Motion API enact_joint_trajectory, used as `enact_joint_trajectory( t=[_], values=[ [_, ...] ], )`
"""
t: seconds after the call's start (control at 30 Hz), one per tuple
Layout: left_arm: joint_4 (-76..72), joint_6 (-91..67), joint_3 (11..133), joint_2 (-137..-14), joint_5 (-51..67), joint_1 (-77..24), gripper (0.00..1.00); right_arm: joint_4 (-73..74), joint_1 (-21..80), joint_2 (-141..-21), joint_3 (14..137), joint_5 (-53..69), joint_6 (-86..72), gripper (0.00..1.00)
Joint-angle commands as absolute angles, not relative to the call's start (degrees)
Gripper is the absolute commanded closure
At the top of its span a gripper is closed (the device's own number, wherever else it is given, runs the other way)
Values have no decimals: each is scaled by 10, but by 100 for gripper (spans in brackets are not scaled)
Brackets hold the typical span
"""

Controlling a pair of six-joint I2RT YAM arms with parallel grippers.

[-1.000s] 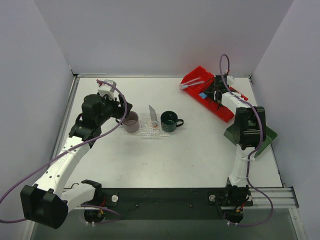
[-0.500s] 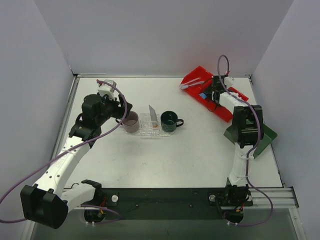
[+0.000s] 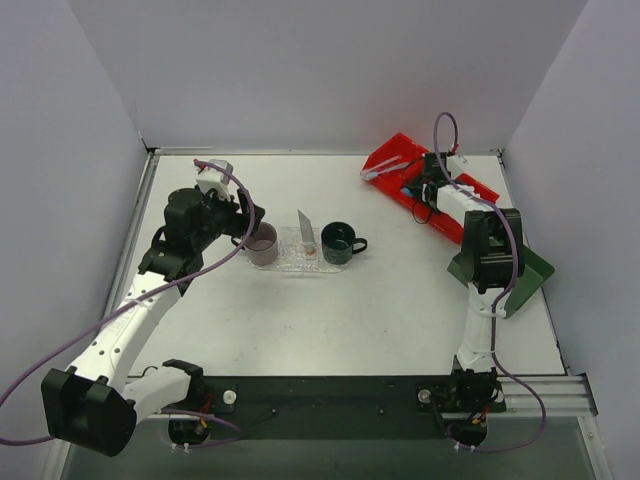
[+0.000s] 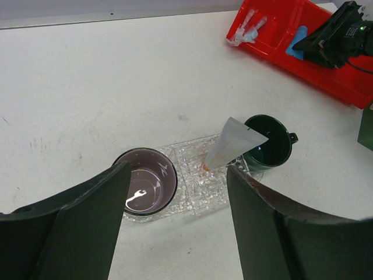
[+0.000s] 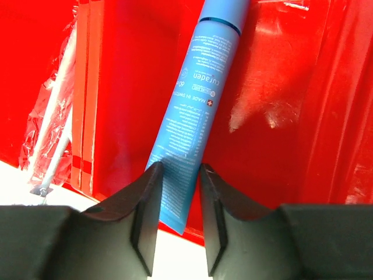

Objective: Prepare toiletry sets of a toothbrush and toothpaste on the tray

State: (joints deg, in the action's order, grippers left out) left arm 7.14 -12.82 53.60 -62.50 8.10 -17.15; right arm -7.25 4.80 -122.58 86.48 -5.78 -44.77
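In the right wrist view a blue toothpaste tube [image 5: 198, 99] lies in the red bin [image 5: 280, 87]. My right gripper [image 5: 178, 204] is closing on its flat end, both fingers at its edges. Wrapped toothbrushes [image 5: 52, 140] lie in the bin's left compartment. In the top view the right gripper [image 3: 426, 186] is over the bin. A white tube [image 4: 230, 143] stands tilted on the clear glittery tray [image 4: 201, 186], also seen from above [image 3: 300, 262]. My left gripper [image 4: 180, 233] is open and empty, hovering above the tray's near edge.
A mauve cup [image 4: 145, 189] stands on the tray's left end and a dark green mug [image 4: 268, 140] on its right end. The red bin [image 3: 400, 150] lies at the back right. A dark green rectangular tray [image 3: 535, 270] lies under the right arm.
My right gripper has moved a little to the left and back inside the red bin. The left arm, tray, cup and mug have not moved.
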Motion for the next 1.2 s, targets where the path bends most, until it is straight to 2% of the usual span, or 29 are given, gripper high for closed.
enact_joint_trajectory(
  t=[0.0,0.27,0.4,0.83,1.17],
  values=[
    [57,-123,544,-623,76,-171,23,-94,42,-1209,853,-76,-460,77],
    [58,-123,544,-620,77,-172,23,-151,39,-1140,804,-76,-482,89],
    [57,-123,543,-617,76,-171,23,-160,39,-1123,806,-72,-483,100],
    [50,-120,542,-612,94,-172,23,-191,39,-1047,770,-33,-452,100],
    [26,-109,536,-603,150,-192,23,-217,38,-913,661,61,-403,100]
  ],
)
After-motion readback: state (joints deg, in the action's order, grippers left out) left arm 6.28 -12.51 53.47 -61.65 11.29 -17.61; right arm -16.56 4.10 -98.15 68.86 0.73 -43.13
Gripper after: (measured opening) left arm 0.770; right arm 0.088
